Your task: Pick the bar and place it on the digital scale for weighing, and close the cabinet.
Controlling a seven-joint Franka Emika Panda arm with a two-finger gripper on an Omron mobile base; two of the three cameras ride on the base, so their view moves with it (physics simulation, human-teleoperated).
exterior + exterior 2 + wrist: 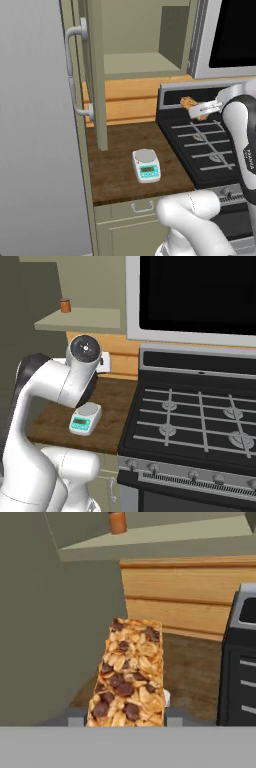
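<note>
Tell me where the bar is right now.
The bar is clamped in the gripper, held up in the air in front of the counter, left of the stove.

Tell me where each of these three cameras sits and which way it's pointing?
Left base view: behind the arm's left, looking forward and down at the open cabinet, digital scale and stove; the white arm rises lower right, its gripper holding the bar.
Right base view: behind the arm's right, facing the stove; the arm fills the lower left.
Hand view: on the hand, looking along the bar towards the counter.
Both base views share the scale and stove.
</note>
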